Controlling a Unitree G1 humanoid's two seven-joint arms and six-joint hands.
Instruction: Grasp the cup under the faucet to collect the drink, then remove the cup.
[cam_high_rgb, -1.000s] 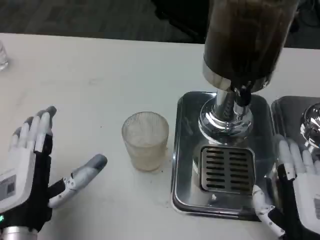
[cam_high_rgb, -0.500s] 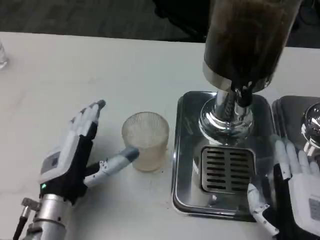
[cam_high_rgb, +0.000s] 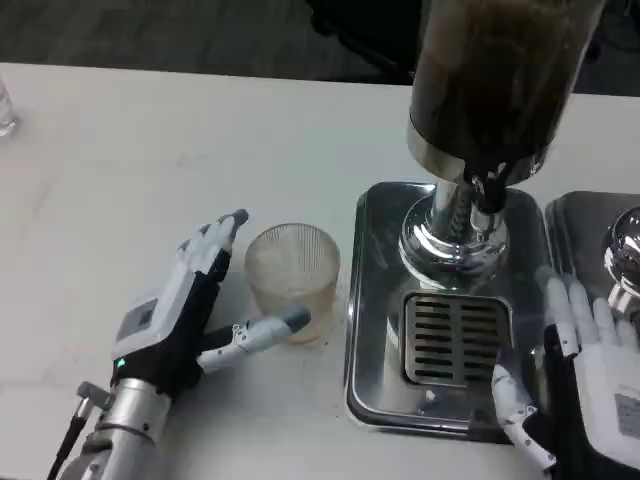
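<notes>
Your left hand (cam_high_rgb: 180, 315) sits on the white table (cam_high_rgb: 120, 180) just left of the cup (cam_high_rgb: 292, 282), fingers spread apart and holding nothing: the upper fingers reach toward the cup's left wall, and the thumb (cam_high_rgb: 262, 332) stretches across in front of the cup's base, its grey tip close to or touching the glass; you cannot tell contact from this view. Your right hand (cam_high_rgb: 590, 375) lies at the lower right, at the right edge of the drip tray (cam_high_rgb: 375, 300), fingers extended and apart, gripping nothing; its thumb points in toward the tray's front right corner. The cup is a ribbed clear glass, upright, standing on the table just left of the tray and not under the faucet (cam_high_rgb: 487, 192). The slotted grate (cam_high_rgb: 452, 340) lies in the tray's middle, below the chrome column of the dispenser (cam_high_rgb: 495, 75), whose dark tank rises above. A second tray (cam_high_rgb: 580, 235) with a chrome fitting shows at the far right edge
</notes>
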